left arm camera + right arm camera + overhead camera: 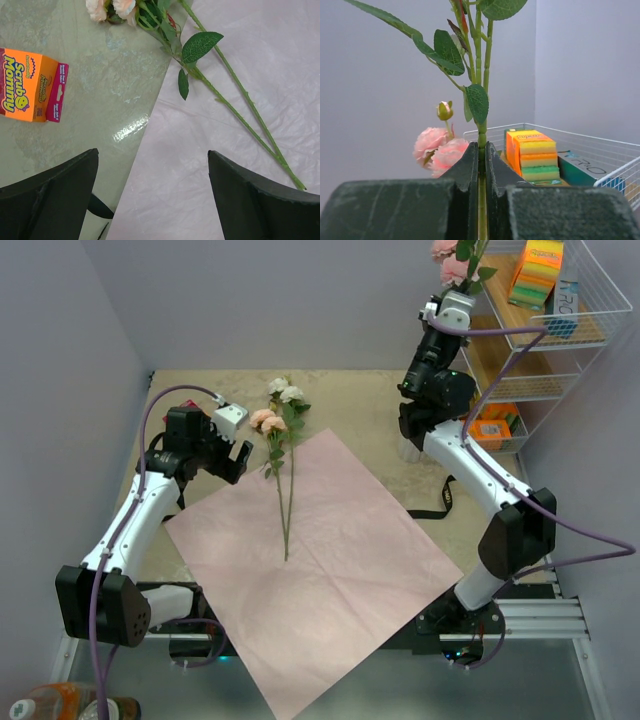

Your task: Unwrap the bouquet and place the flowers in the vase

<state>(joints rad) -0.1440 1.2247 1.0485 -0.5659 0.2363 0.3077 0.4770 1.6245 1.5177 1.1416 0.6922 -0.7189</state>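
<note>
The flowers are split between two places. Two long green stems (pixel 286 495) lie on the wrapping paper (pixel 330 570), a pale pink sheet spread flat on the surface (pixel 360 400). Their heads, white (pixel 285 390) and peach (pixel 267 421), reach past the sheet's far edge onto the bare surface. In the left wrist view the stems run side by side across the crinkled paper, with glossy dark leaves (pixel 200 45) near the heads.

The left tool (pixel 240 458) hovers just left of those heads, above the sheet's left edge. Its fingers (pixel 50 195) are wide apart and hold nothing. An orange Scrub Mommy box (pixel 32 85) lies on the surface nearby.

The right tool (pixel 462 290) is high up beside the white wire shelf rack (pixel 590 300), its fingers pressed together on a pink-rose stem (pixel 481 145). Above the grip the stem carries broad leaves and a closed bud (pixel 445 111), and two full pink heads (pixel 437 150) hang just beside the fingers. Behind them a pack of sponges (pixel 530 155) — yellow, orange and green — sits in the rack.
</note>
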